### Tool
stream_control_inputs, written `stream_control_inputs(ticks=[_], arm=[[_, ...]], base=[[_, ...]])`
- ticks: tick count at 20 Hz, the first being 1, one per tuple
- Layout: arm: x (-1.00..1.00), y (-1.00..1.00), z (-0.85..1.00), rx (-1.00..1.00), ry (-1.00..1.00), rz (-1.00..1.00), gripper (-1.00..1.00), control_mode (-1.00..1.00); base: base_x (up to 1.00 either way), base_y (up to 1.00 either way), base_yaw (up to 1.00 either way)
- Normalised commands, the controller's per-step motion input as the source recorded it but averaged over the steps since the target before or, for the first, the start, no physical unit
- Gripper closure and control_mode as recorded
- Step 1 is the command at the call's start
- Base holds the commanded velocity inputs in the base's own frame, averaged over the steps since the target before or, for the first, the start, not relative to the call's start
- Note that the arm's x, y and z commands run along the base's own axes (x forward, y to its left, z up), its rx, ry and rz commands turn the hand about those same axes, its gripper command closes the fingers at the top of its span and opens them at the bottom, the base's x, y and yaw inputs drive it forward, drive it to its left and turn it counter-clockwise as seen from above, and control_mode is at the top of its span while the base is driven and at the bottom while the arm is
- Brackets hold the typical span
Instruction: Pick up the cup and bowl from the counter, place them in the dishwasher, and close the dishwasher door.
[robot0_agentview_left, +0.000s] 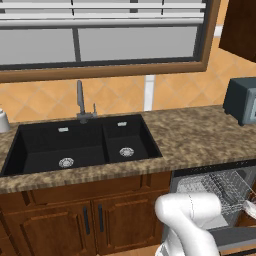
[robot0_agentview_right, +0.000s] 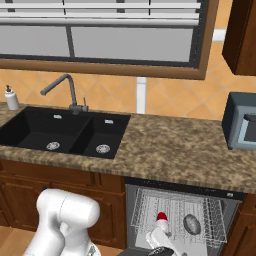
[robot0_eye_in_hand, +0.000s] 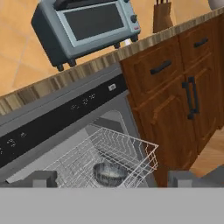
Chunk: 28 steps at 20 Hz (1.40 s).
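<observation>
I see the bowl resting inside the white rack of the open dishwasher. My hand, released and empty, hangs above it.

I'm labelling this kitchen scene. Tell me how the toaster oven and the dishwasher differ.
The toaster oven sits on top of the counter; the dishwasher is built in below it. The toaster oven's glass door is shut, while the dishwasher stands open with its white wire rack showing. The toaster oven looks empty through its glass; the dishwasher's rack holds the bowl. Both are grey appliances with dark fronts.
</observation>
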Motion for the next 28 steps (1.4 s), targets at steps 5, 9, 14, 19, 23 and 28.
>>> stream_control_inputs(ticks=[5, 9, 14, 19, 23, 28], arm=[[-0.98, -0.50, -0.08, 0.14, -0.12, -0.03, -1.00, -1.00], [-1.00, -0.35, -0.11, 0.15, -0.19, 0.03, -1.00, -1.00], [-1.00, -0.42, -0.08, 0.19, -0.14, 0.08, -1.00, -1.00], [-0.98, -0.32, -0.32, 0.19, -0.06, 0.19, -1.00, -1.00], [-1.00, -0.49, -0.26, 0.27, -0.01, 0.26, -1.00, -1.00], [-1.00, -0.71, -0.11, 0.39, 0.00, 0.29, -1.00, -1.00]], base=[[0.00, 0.00, 0.00], [0.00, 0.00, 0.00], [0.00, 0.00, 0.00], [0.00, 0.00, 0.00], [0.00, 0.00, 0.00], [0.00, 0.00, 0.00]])
